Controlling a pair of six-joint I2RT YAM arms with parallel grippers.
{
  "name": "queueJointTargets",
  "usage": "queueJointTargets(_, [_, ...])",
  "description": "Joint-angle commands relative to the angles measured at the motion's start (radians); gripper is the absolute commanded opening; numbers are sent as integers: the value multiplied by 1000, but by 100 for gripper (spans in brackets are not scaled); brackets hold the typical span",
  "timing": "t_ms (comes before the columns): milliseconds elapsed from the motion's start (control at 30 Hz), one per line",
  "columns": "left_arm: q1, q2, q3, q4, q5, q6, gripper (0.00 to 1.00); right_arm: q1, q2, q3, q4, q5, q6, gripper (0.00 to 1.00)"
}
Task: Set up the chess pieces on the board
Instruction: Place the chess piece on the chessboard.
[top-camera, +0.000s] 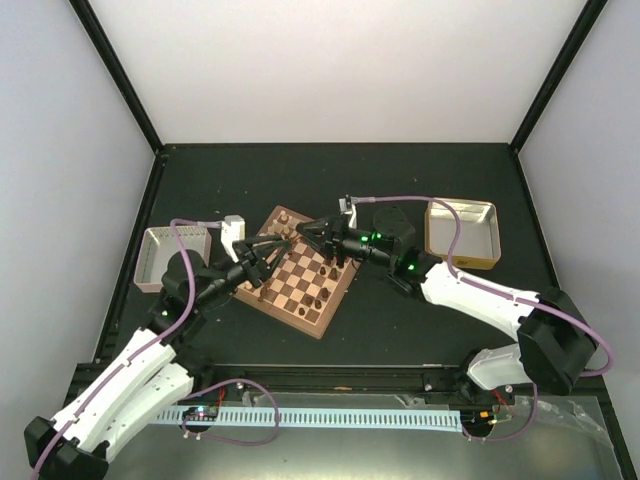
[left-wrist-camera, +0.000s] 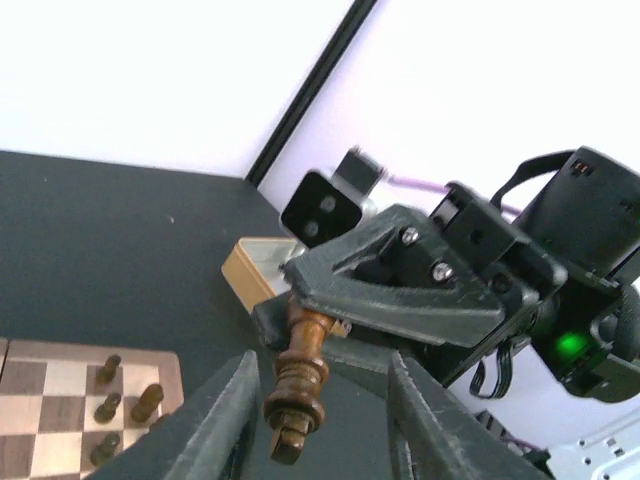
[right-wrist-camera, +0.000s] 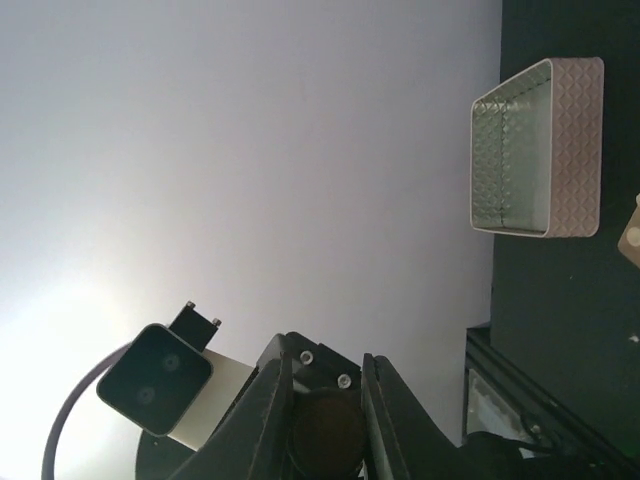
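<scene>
Chess pieces (left-wrist-camera: 147, 402): a few dark ones stand on the board (top-camera: 290, 283), which sits turned at an angle near the middle of the tabletop (top-camera: 420, 330).

Left to right:
- A silver tray (top-camera: 150, 262) is by the left edge.
- Left gripper (left-wrist-camera: 322, 372) is over the board's left side. Its fingers are apart, one on each side of a dark piece (left-wrist-camera: 298, 385), and we see a gap on both sides, so it has no grip.
- The dark piece hangs in the air between the two grippers, tilted, with its head pointing down toward the left wrist camera.
- Right gripper (right-wrist-camera: 325, 385) is clamped on the dark piece at its base end. From its own wrist we only see a dark round shape pinched between the fingers.
- A gold tray (top-camera: 492, 235) is toward the right edge.

We judge the step in hand to be the right arm handing the piece to the left gripper.
- The left arm should close its fingers on the head end of the piece first.
- Once the right arm lets go, the left arm should rotate the piece upright with the base level.
- It should come down from above onto a free square, not sweep sideways past the standing pieces.
- It should let go only once the base sits flat, because its grip will be high on the piece and any tilt could tip it.

We cannot tell from here which square it belongs on.
</scene>
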Motion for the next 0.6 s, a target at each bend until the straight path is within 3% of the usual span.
queueJointTargets(0, [-6, -26, -16, 108, -51, 0, 34, -6, -16, -10, 79, 18, 76, 11])
queueJointTargets(100, [-6, -10, -5, 105, -22, 15, 33, -6, -13, -11, 103, 9, 91, 11])
queueJointTargets(233, [-6, 6, -2, 89, -22, 21, 42, -7, -12, -17, 145, 8, 114, 12])
queueJointTargets(333, [-6, 15, -3, 100, -20, 18, 43, -8, -6, -21, 170, 1, 136, 12])
queueJointTargets(567, [-6, 28, 2, 142, -19, 16, 26, -8, 5, -27, 194, -21, 162, 12])
